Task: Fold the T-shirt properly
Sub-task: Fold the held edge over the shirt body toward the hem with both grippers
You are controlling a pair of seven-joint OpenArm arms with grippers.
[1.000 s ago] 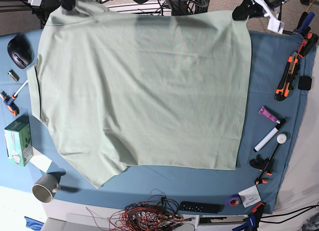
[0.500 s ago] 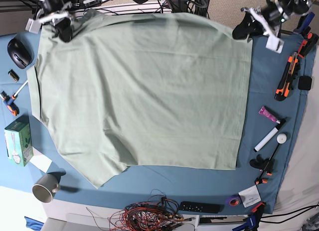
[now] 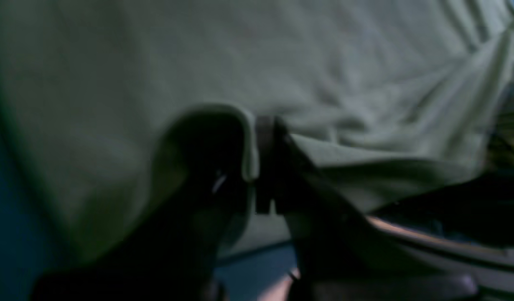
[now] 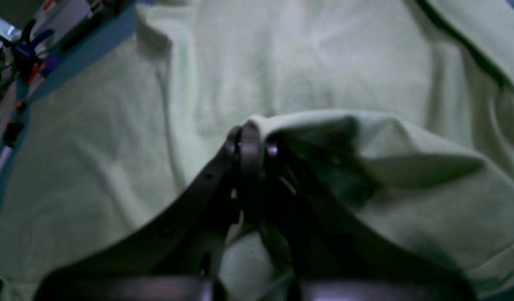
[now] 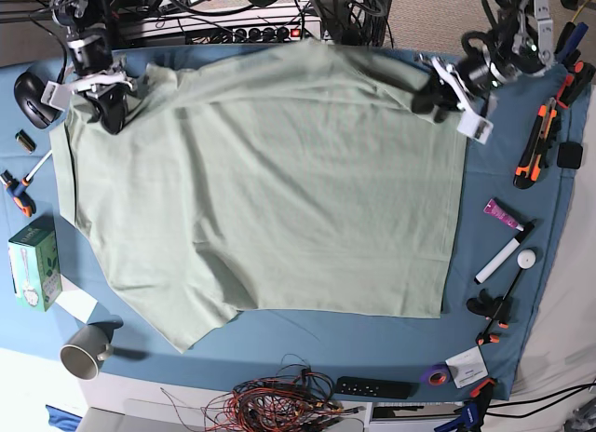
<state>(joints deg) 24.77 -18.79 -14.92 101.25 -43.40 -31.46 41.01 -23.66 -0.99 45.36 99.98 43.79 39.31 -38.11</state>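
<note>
Teal-blue cloth covers the worktable (image 5: 507, 153), its margins strewn with tools: a white marker (image 5: 498, 260), an orange-handled cutter (image 5: 537, 143), a grey mug (image 5: 84, 350), a green box (image 5: 34, 264) and a tangle of red wires (image 5: 279, 399). Across the middle lies the large pale sage-green short-sleeved T-shirt (image 5: 270, 171), spread mostly flat, with its far edge lifted off the cloth at both far corners. The left gripper (image 5: 436, 95) is clenched on a pinch of the shirt's fabric at the far corner on the base view's right; the left wrist view shows cloth folded over and caught between the closed jaws. The right gripper (image 5: 110, 106) is likewise clamped on the opposite far corner, fabric bunched around its tips in the right wrist view. The step in hand looks like carrying this far edge a short way toward the near side. To do it well, both arms should travel together at matched height and pace, keeping the edge taut and straight between them, high enough that the cloth does not drag, and lay it down squarely before letting go.
</note>
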